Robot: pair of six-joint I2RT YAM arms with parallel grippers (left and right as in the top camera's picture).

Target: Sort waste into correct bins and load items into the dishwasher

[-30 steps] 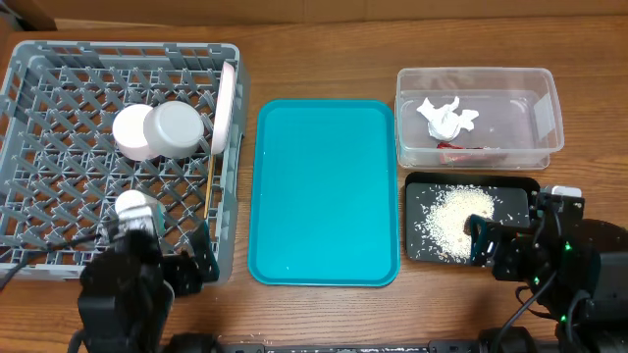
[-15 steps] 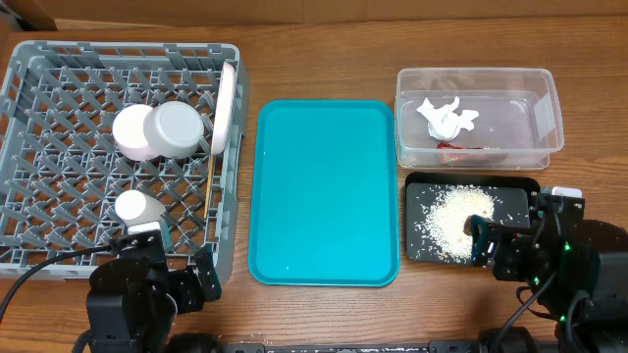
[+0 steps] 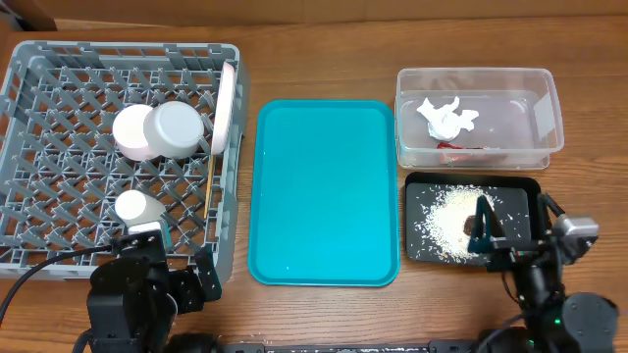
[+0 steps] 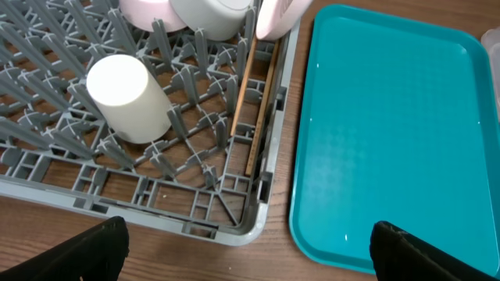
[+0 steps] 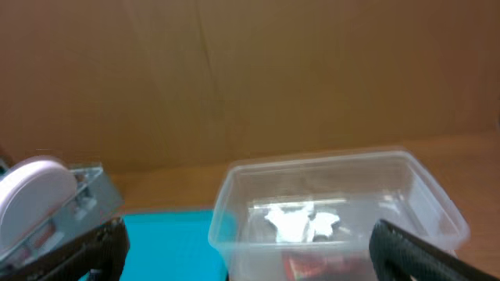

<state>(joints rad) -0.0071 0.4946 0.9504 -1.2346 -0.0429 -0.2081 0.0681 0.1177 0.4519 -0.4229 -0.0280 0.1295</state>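
Resting tilted in the grey rack (image 4: pixel 195 226), a plain white cup (image 4: pixel 129 97); left gripper (image 4: pixel 262 254) and right gripper (image 5: pixel 250 254) gape.

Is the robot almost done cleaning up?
Looks nearly finished. Plate, pink bowl, grey-green bowl, cup and chopsticks sit in the rack. Napkin and wrapper lie in the clear tub, rice on the black tray. Left gripper and right gripper are open, empty. Nothing seems left.

grey lattice rack (image 3: pixel 59 69), teal tray (image 3: pixel 324 191), black tray (image 3: pixel 515 201) speckled with white rice (image 3: pixel 446 221), red wrapper (image 3: pixel 456 154).
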